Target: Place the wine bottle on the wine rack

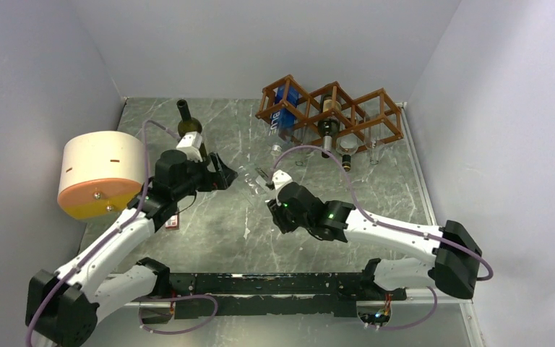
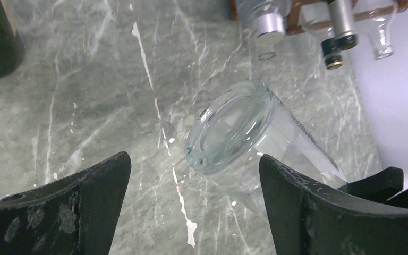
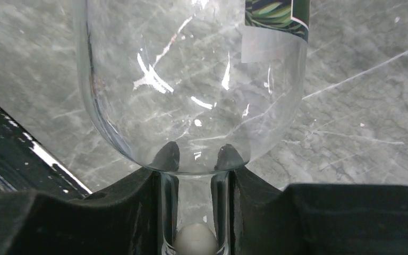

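The wine bottle [image 1: 254, 178] is clear glass and hangs tilted above the table's middle. My right gripper [image 1: 276, 184] is shut on its neck. In the right wrist view the fingers [image 3: 138, 212] clamp the neck on both sides, and the bottle's body [image 3: 191, 79] with a green leafy label [image 3: 276, 13] fills the frame. My left gripper [image 1: 224, 173] is open just left of the bottle's base [image 2: 234, 127], which sits beyond its fingers and touches neither. The wine rack [image 1: 353, 108], a reddish-brown lattice, stands at the back right, apart from the held bottle.
The rack holds a blue-labelled bottle [image 1: 283, 108] and a dark bottle [image 1: 327, 126], necks pointing toward me. A dark green bottle [image 1: 188, 130] stands upright at the back left, behind my left gripper. A cream cylinder with an orange base [image 1: 101, 173] sits at the left wall.
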### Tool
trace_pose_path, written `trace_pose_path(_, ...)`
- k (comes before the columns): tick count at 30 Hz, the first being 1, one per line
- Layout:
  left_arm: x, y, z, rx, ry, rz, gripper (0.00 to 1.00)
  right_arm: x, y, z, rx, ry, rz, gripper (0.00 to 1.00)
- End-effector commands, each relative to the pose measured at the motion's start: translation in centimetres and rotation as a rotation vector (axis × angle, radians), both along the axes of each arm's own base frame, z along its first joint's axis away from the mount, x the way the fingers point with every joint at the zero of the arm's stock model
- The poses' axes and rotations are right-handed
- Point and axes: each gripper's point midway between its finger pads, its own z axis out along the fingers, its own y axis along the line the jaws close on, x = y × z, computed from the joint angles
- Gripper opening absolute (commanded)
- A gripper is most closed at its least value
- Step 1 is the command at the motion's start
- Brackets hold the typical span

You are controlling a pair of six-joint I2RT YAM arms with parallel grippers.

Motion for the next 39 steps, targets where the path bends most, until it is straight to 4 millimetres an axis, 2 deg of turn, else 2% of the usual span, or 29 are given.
trace_pose_path(1, -0.8, 0.8, 4.5, -0.024, -0.076, 0.026, 0.93, 2.9, 3.0, 11.6, 0.289, -0.206, -0.044, 0.0)
trace_pose_path(6, -2.3, 1.2, 8.4, -0.075, -0.156, 0.006, 0.93, 3.9, 2.8, 17.6, 0.382, -0.287, -0.103, 0.0)
trace_pose_path(8, -2.8, 1.5, 9.4, -0.086, -0.177, 0.013, 0.93, 4.7, 2.4, 20.6, 0.432, -0.344, -0.145, 0.0)
trace_pose_path(13, -3.7, 2.2, 11.5, -0.093, -0.211, 0.024, 0.93, 7.0, 1.3, 26.6, 0.479, -0.487, -0.251, 0.0)
trace_pose_path(18, -3.8, 3.0, 13.0, -0.072, -0.252, 0.049, 0.93, 10.0, 0.4, 30.6, 0.476, -0.575, -0.35, 0.0)
trace_pose_path(24, -3.7, 4.0, 13.6, -0.035, -0.273, 0.082, 0.92, 15.9, -2.5, 32.8, 0.54, -0.554, -0.48, 0.0)
trace_pose_path(31, -4.1, 4.3, 13.3, -0.015, -0.297, 0.077, 0.92, 22.4, -5.5, 30.9, 0.566, -0.462, -0.627, 0.0)
trace_pose_path(34, -4.2, 4.4, 12.9, -0.009, -0.298, 0.074, 0.92, 24.6, -5.7, 30.1, 0.574, -0.43, -0.66, 0.0)
trace_pose_path(39, -4.4, 3.6, 11.9, 0.006, -0.295, 0.016, 0.93, 27.2, -4.6, 29.6, 0.587, -0.408, -0.672, 0.0)
